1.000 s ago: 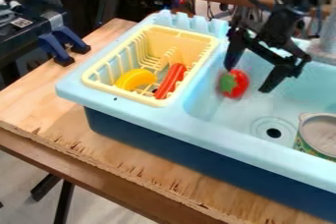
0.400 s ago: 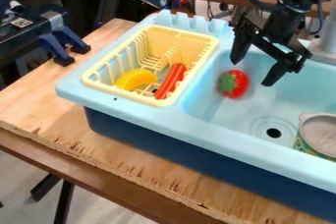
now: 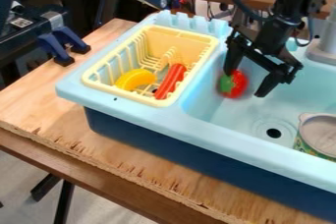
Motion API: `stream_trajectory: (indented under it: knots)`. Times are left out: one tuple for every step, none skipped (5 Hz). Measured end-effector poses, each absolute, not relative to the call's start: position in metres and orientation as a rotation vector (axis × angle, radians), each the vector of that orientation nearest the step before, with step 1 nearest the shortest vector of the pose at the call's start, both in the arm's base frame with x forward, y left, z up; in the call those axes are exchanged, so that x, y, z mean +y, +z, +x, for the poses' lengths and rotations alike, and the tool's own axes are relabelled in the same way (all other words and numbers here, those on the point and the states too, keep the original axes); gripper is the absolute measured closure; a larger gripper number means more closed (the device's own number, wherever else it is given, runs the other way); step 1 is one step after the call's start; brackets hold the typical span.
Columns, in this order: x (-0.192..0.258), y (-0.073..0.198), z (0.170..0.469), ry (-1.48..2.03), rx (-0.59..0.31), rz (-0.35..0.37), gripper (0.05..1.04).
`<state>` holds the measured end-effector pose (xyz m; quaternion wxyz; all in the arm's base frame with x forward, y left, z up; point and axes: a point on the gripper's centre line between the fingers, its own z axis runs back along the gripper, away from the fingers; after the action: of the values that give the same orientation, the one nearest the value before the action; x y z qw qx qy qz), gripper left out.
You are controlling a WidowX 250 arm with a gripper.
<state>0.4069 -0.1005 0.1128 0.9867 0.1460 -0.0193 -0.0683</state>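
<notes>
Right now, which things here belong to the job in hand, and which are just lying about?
In the job:
black claw, fingers apart
round red toy with green top, beside it
light-blue plastic sink

Lying about:
pale-yellow plastic rack
curved yellow toy
long orange-red toy
green-patterned metal can

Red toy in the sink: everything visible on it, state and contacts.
The red toy is rounded, with a green leafy-looking patch on its rack-facing side; it looks like smooth plastic. It appears whole, lying in the sink near the basin wall beside the rack. The open gripper straddles it; one fingertip overlaps its edge in view, contact unclear.
</notes>
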Motion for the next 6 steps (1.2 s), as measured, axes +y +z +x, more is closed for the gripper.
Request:
stream_trajectory:
  knots:
    - [-0.095,0.109,0.405,-0.118,-0.015,0.282,0.082]
    - [-0.088,0.102,0.406,-0.102,0.001,0.283,0.132]
    - [-0.089,0.098,0.410,-0.107,-0.032,0.270,0.278]
    - [-0.094,0.099,0.409,-0.120,-0.060,0.248,0.278]
    - [-0.115,0.113,0.403,-0.149,-0.145,0.167,0.278]
    - [-0.160,0.140,0.401,-0.202,-0.259,-0.026,0.278]
